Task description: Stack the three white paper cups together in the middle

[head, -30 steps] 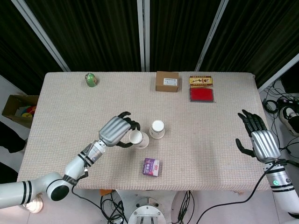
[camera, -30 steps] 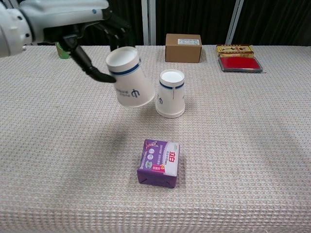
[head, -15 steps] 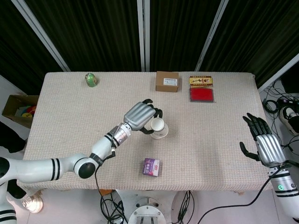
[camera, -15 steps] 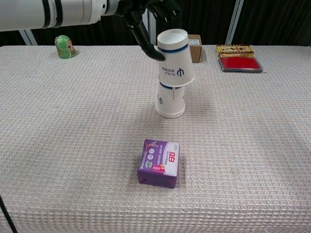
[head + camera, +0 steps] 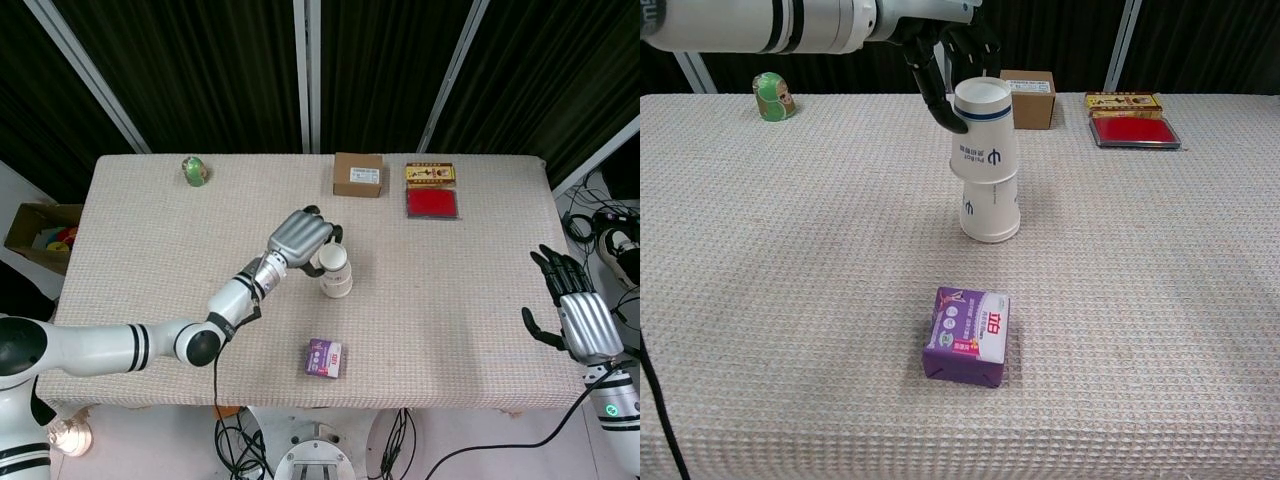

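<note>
Since half a second earlier, the left hand (image 5: 945,55) had brought its cup (image 5: 984,130) upside down onto the lower cup (image 5: 990,212), where before it hung tilted. Its fingers (image 5: 318,225) wrapped the upper cup's far side, thumb curled at its side, holding it. The stack stood mid-table (image 5: 440,300), a purple packet (image 5: 967,335) at its 6 o'clock and a brown box (image 5: 358,175) at 12. The right hand (image 5: 578,320), fingers spread and empty, hovered off the table's 4 o'clock corner, further right than before.
</note>
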`<state>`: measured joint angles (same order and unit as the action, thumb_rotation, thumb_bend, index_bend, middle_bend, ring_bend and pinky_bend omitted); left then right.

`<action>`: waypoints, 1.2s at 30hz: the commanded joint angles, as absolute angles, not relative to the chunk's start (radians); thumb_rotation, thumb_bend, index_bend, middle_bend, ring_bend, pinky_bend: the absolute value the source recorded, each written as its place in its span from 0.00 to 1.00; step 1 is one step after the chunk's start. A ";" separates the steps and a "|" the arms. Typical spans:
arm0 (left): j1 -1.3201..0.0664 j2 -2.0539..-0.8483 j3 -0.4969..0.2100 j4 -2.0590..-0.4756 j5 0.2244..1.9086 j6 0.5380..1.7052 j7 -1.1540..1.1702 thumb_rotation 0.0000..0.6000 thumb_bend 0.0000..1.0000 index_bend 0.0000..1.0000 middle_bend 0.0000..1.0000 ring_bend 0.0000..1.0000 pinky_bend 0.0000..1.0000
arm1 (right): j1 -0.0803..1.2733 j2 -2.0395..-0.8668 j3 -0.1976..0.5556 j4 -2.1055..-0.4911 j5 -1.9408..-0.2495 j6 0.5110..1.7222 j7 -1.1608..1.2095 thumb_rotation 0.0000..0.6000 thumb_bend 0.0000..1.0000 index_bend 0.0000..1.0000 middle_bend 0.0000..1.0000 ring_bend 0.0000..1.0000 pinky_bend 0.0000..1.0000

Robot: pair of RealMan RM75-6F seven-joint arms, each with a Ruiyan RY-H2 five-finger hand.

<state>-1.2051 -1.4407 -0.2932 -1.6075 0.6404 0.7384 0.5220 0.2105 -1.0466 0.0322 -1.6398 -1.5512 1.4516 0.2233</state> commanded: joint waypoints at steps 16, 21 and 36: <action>-1.143 -1.492 -0.211 -1.619 0.726 0.859 0.398 1.00 0.14 0.08 0.06 0.07 0.13 | 0.199 -1.064 0.036 -1.627 -1.540 1.421 0.251 1.00 0.37 0.00 0.02 0.00 0.00; -0.994 -1.363 -0.110 -1.724 0.862 1.067 0.432 1.00 0.14 0.10 0.08 0.08 0.13 | 0.203 -1.045 0.028 -1.618 -1.509 1.367 0.261 1.00 0.38 0.00 0.02 0.00 0.00; -0.470 -1.145 0.170 -1.684 1.192 1.577 0.319 1.00 0.15 0.22 0.12 0.08 0.12 | 0.223 -1.081 0.041 -1.527 -1.496 1.316 0.306 1.00 0.42 0.08 0.13 0.00 0.11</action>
